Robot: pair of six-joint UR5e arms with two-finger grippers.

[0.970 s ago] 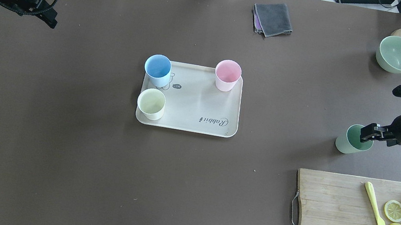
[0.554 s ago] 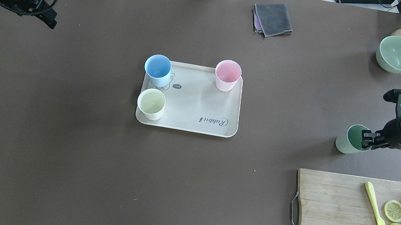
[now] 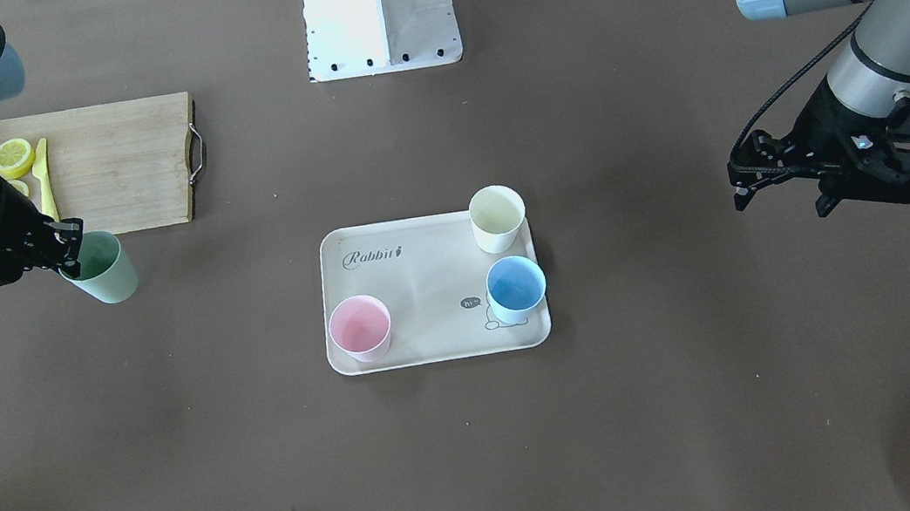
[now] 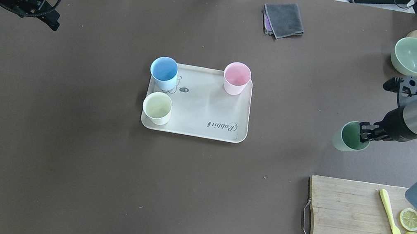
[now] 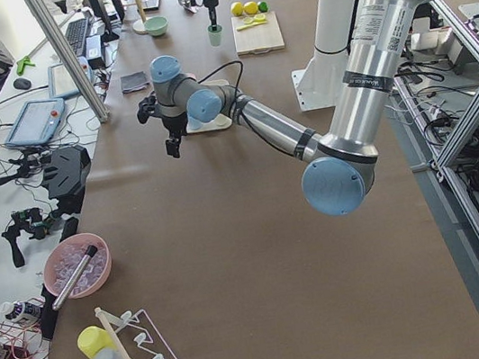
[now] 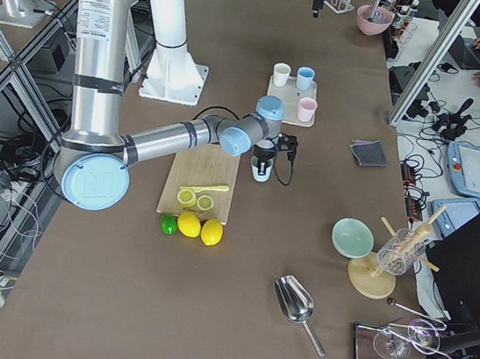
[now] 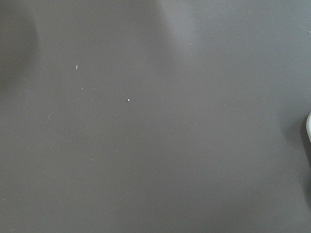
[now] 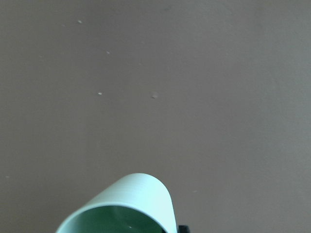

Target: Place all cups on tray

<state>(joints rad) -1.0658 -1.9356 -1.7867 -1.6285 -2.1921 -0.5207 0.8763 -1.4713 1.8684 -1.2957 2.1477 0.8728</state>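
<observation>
The right pincer [image 4: 366,132] is clenched on the rim of the small sage green tapered cup [image 4: 346,138], well apart from the flat beige rectangular tray [image 4: 201,107] on the brown bench [image 4: 84,135]. The light blue cup [image 4: 164,71], cream-white cup [image 4: 157,106] and pastel pink cup [image 4: 236,77] stand upright on the tray. The left pincer [image 3: 738,186] hangs released, grasping nothing, far from the tray.

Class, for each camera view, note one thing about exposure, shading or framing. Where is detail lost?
Exterior front-facing: the white robot base is blown out, detail lost. Left wrist-mounted: only bare table, dimmer at the upper left. Right wrist-mounted: the sage green cup is cut off by the bottom edge. Overhead exterior: even light, the tray print readable.
</observation>
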